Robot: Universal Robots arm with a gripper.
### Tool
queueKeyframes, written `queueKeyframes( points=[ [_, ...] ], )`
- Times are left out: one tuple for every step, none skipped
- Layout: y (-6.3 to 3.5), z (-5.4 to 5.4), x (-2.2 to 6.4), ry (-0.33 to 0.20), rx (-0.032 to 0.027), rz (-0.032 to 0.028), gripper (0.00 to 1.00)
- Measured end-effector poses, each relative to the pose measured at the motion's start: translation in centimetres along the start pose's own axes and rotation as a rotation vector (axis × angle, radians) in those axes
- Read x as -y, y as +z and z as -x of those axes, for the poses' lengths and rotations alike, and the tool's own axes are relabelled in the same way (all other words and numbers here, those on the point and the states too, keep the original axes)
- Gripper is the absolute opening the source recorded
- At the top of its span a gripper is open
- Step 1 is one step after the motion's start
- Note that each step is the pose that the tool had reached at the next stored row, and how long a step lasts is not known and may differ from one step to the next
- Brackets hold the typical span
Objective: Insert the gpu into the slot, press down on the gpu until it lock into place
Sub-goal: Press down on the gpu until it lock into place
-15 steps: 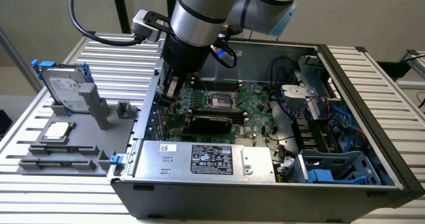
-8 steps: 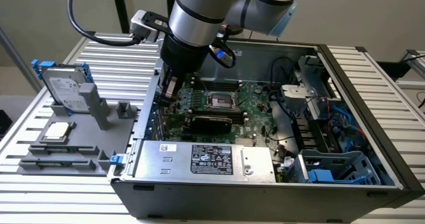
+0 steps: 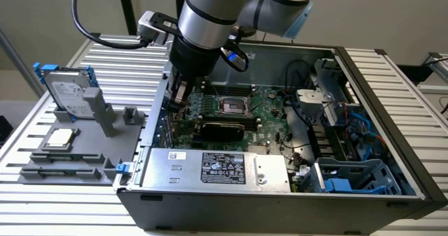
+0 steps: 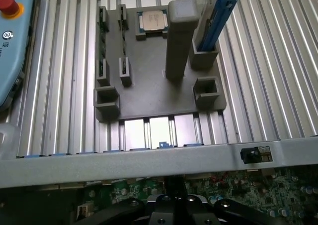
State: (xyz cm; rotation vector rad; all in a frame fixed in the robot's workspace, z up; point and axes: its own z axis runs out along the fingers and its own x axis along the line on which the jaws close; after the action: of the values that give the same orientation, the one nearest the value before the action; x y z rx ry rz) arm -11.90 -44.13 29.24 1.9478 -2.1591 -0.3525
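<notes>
Grey fixture tray (image 3: pixel 84 136) with hard drive (image 3: pixel 66 94) and CPU (image 3: pixel 60 137) sits outside the case wall, on the exterior view's left of the claw (image 3: pixel 178 102). Claw closed, inside open PC case (image 3: pixel 280 204). Gpu (image 3: pixel 218 130) just right of claw on motherboard (image 3: pixel 269 102); silver power supply (image 3: pixel 217 169) nearer the camera.

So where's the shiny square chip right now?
The chip sits on the grey holder tray, on the exterior view's left, outside the computer case, below the upright hard drive.
</notes>
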Motion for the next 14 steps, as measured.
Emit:
queueKeyframes(
  points=[
    [-0.13,0.0,0.17,0.000,0.0004,-0.0003,0.11],
    [-0.39,0.0,0.40,0.000,-0.0005,0.0003,0.11],
    [-0.68,0.1,0.75,0.000,-0.0010,0.0005,0.11],
    [-0.93,0.1,1.12,0.000,-0.0008,0.0004,0.11],
    [-1.17,0.2,1.52,0.000,-0.0008,0.0004,0.11],
    [-1.35,0.2,1.91,0.000,-0.0008,0.0003,0.11],
    [-1.47,0.3,2.25,0.000,-0.0009,-0.0008,0.11],
    [-1.57,0.3,2.51,0.000,-0.0007,-0.0043,0.11],
    [-1.65,0.3,2.74,0.000,-0.0001,-0.0112,0.11],
    [-1.70,0.3,2.91,-0.001,0.0011,-0.0220,0.11],
    [-1.73,0.4,3.04,-0.001,0.0025,-0.0361,0.11],
    [-1.77,0.4,3.13,-0.002,0.0040,-0.0529,0.11],
    [-1.80,0.4,3.23,-0.004,0.0055,-0.0708,0.11],
    [-1.82,0.4,3.30,-0.005,0.0072,-0.0887,0.11]
  ],
)
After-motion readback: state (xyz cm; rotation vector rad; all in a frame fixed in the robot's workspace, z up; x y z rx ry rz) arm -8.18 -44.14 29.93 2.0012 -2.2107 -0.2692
